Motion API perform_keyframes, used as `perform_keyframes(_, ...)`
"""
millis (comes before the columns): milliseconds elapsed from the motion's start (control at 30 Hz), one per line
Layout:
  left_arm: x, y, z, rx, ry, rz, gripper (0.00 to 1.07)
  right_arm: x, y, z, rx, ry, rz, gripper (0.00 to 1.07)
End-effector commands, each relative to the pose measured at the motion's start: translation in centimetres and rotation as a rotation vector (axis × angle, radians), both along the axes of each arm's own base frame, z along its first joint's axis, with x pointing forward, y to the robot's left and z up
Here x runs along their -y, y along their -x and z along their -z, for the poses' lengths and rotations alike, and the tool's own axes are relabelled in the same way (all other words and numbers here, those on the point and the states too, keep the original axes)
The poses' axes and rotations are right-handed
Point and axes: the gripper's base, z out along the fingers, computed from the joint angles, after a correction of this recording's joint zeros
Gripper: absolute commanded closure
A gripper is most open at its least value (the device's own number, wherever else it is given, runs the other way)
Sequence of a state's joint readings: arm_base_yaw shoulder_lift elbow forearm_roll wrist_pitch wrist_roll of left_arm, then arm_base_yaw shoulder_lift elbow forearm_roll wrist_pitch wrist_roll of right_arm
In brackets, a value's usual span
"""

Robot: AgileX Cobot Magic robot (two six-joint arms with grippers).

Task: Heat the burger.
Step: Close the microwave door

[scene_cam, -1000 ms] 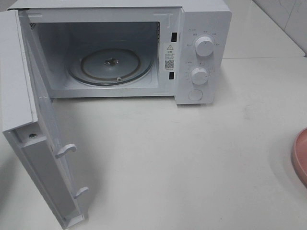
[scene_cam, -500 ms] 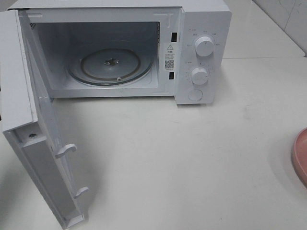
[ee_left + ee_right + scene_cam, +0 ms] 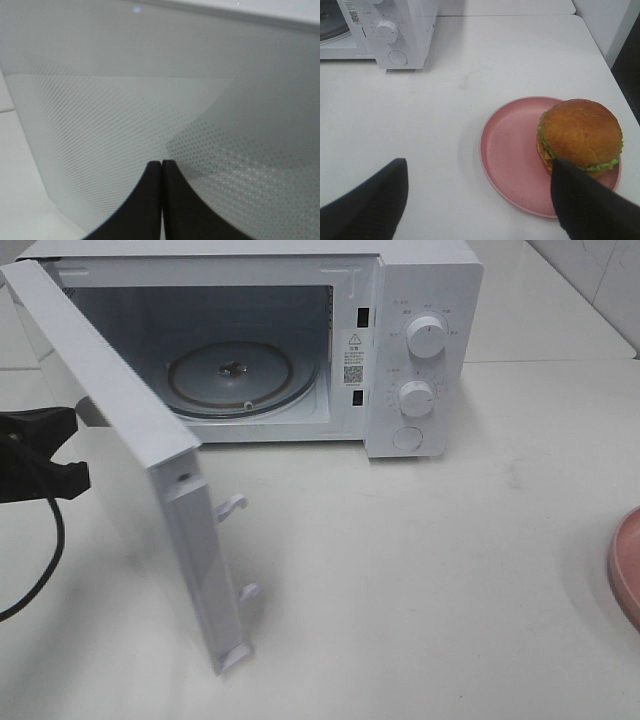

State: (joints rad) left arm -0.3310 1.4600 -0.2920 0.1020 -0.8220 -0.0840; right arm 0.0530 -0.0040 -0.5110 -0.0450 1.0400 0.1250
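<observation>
Pressed shut, my left end effector (image 3: 161, 200) sits against the outer face of the microwave door (image 3: 120, 430), empty-handed; the high view shows the door part-way round and the turntable (image 3: 240, 380) bare (a sliver of pink plate (image 3: 625, 565) at the edge). Only the left wrist view shows those fingertips touching. Only the right wrist view shows the burger (image 3: 581, 135), on the plate on the counter (image 3: 445, 115), with my right end effector (image 3: 477, 200) spread wide above, gripping nothing. Loading, closing and starting all remain, I judge.
</observation>
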Motion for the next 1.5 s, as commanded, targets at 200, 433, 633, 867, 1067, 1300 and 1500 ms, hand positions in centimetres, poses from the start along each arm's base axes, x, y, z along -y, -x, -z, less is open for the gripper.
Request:
perform_keyframes(200, 2.8, -1.7, -0.3, 0.035, 0.005, 0.000, 1.07, 0.0, 0.4, 0.1, 0.023, 0.004, 0.001, 0.32)
perform_keyframes(433, 5.4, -3.3, -0.4, 0.036, 0.022, -0.053, 1.07, 0.0, 0.4, 0.1, 0.023, 0.004, 0.001, 0.32)
perform_keyframes(633, 8.2, -4.6, -0.4, 0.037, 0.039, -0.058, 1.07, 0.0, 0.4, 0.1, 0.023, 0.004, 0.001, 0.32)
perform_keyframes(867, 12.0, -6.5, -0.7, 0.036, 0.044, -0.034, 1.07, 0.0, 0.4, 0.1, 0.023, 0.004, 0.001, 0.32)
perform_keyframes(1067, 14.4, -8.4, -1.3, 0.032, 0.061, -0.065, 1.07, 0.0, 0.4, 0.1, 0.023, 0.004, 0.001, 0.32)
perform_keyframes(1300, 16.1, -10.2, -1.8, 0.032, 0.075, -0.068, 1.07, 0.0, 0.4, 0.1, 0.023, 0.004, 0.001, 0.32)
perform_keyframes(1500, 17.5, -11.7, -1.8, 0.008, 0.108, -0.074, 1.07, 0.0, 0.4, 0.1, 0.023, 0.004, 0.001, 0.32)
